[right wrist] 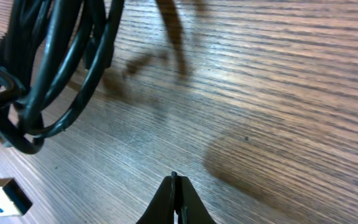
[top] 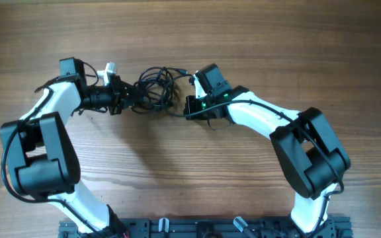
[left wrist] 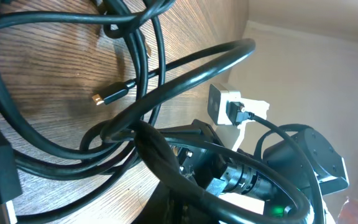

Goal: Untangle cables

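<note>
The cables [top: 156, 88] are thin black cords bunched in a knot between my two arms at mid-table. My left gripper [top: 132, 98] sits at the knot's left edge. In the left wrist view, loops of cable [left wrist: 55, 81] spread over the wood. One strand [left wrist: 157, 152] runs down into my left gripper [left wrist: 178, 202], which is shut on it. My right gripper [top: 188, 109] is at the knot's lower right. In the right wrist view its tips [right wrist: 174, 182] are pressed together over bare wood, with the cables [right wrist: 55, 68] off to the left.
A white plug block [left wrist: 225, 106] is up off the wood and also shows overhead as a white piece [top: 110, 68] by the left arm. A small gold-tipped plug [left wrist: 98, 98] rests on the wood. A silver USB plug [right wrist: 2, 196] lies at the right wrist view's lower left.
</note>
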Controlling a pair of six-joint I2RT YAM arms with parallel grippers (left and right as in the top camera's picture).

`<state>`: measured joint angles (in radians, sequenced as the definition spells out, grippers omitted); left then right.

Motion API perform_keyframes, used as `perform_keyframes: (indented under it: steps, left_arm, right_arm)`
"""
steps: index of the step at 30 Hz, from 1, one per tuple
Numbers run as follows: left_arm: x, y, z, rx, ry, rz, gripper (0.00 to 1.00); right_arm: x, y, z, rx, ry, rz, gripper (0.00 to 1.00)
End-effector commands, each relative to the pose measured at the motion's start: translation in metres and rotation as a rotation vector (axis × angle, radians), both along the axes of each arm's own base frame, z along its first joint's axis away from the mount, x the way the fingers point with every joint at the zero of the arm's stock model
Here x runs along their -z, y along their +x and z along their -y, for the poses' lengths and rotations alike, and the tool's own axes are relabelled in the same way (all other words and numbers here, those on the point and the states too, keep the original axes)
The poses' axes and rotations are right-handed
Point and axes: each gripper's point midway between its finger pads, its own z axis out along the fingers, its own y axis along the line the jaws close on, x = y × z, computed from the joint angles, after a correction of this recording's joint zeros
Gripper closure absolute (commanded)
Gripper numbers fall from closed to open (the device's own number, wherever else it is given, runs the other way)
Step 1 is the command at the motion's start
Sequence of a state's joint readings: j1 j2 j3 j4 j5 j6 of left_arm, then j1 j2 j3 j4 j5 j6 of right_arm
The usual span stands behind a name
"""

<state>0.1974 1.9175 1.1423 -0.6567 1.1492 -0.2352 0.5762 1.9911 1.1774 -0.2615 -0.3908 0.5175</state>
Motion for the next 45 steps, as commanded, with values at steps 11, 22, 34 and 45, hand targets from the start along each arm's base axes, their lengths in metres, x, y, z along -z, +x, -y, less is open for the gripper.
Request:
perform_keyframes:
  steps: [11, 22, 34, 45]
  left_arm:
    - [0.020, 0.000, 0.033, 0.134, 0.199, 0.099, 0.14]
    - [0.006, 0.014, -0.002, 0.045, 0.227, 0.148, 0.09]
    - [0.064, 0.027, -0.030, -0.107, 0.644, -0.031, 0.52]
    - [0.076, 0.026, -0.029, -0.172, 0.806, -0.088, 0.81]
  right_arm:
    - [0.010, -0.004, 0.009, -0.012, -0.010, -0.035, 0.71]
    - [-0.082, -0.018, -0.013, -0.090, 0.165, -0.028, 0.58]
    - [-0.032, -0.028, -0.056, 0.152, -0.027, 0.032, 0.57]
    - [0.005, -0.001, -0.056, 0.300, -0.041, 0.059, 0.68]
